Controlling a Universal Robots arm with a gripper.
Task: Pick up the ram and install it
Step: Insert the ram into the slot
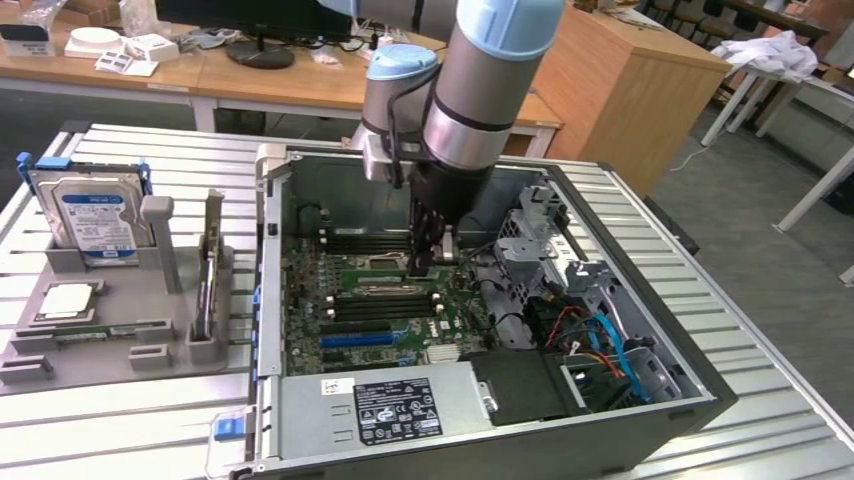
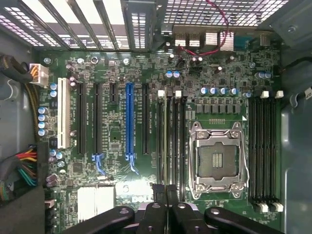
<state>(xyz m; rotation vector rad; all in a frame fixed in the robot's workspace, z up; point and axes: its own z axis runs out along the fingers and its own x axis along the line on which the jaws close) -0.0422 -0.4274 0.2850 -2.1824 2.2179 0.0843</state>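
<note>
Two banks of memory slots are seen on the motherboard (image 2: pixel 117 141), one on either side of the processor socket (image 2: pixel 216 158). Jaws sit deep inside the open case (image 1: pixel 694 390), directly over the bank (image 2: pixel 170 122) nearer the blue expansion slot (image 2: pixel 129 122). Fingertips (image 2: pixel 157 191) are drawn together with no gap seen between them, and a thin green stick is gripped.

Ram (image 2: pixel 169 146) is not made out with certainty. A thin pale greenish edge running on from the fingertips along the middle slot of that bank is taken to be it, edge-on; a judgement only. A like stick (image 1: pixel 214 270) is noted standing in the grey holder (image 1: pixel 80 350) on the desk (image 1: pixel 134 430), well apart from the case, at the exterior view's left.

Step judged: installation, at the seating stage, pick-up done. Seating is judged to call for straight pressure along the line of the slot, kept square so that the end latches can be closed.
</note>
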